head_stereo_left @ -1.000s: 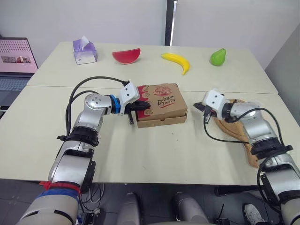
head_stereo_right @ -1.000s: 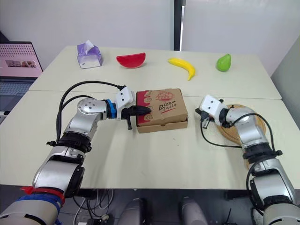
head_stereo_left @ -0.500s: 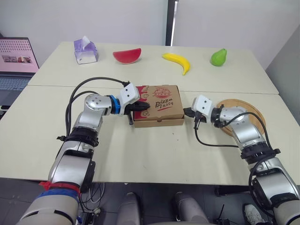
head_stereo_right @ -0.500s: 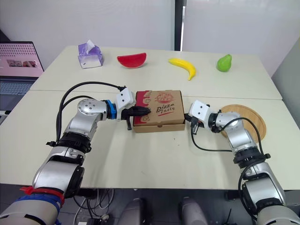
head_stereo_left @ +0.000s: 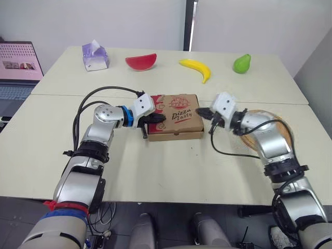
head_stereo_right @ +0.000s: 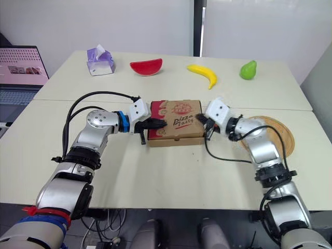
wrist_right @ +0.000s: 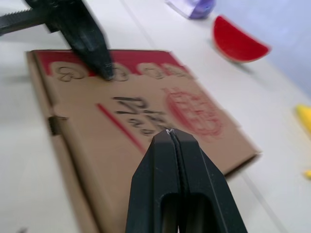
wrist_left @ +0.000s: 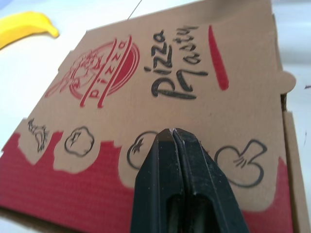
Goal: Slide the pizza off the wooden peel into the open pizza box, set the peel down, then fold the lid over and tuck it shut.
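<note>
The brown pizza box [head_stereo_left: 175, 116] lies with its lid down in the middle of the table. My left gripper [head_stereo_left: 159, 118] is shut, its fingertips [wrist_left: 172, 134] pressing on the red-printed left end of the lid. My right gripper [head_stereo_left: 201, 111] is shut too and hovers over the lid's right edge; its fingertips [wrist_right: 169, 132] point across the lid toward the left gripper [wrist_right: 103, 69]. The round wooden peel [head_stereo_right: 282, 137] lies flat on the table behind my right forearm, bare. The pizza is hidden.
Along the far side of the table sit a purple tissue box [head_stereo_left: 94, 56], a red watermelon slice [head_stereo_left: 140, 61], a banana [head_stereo_left: 196, 68] and a green pear [head_stereo_left: 241, 63]. A laptop [head_stereo_left: 18, 66] stands off the table's left end. Open tabletop lies in front of the box.
My right gripper has swung left from beside the peel and risen over the box's right edge. The lid, slightly raised a second ago, now lies flat. The left gripper stayed on the lid.
</note>
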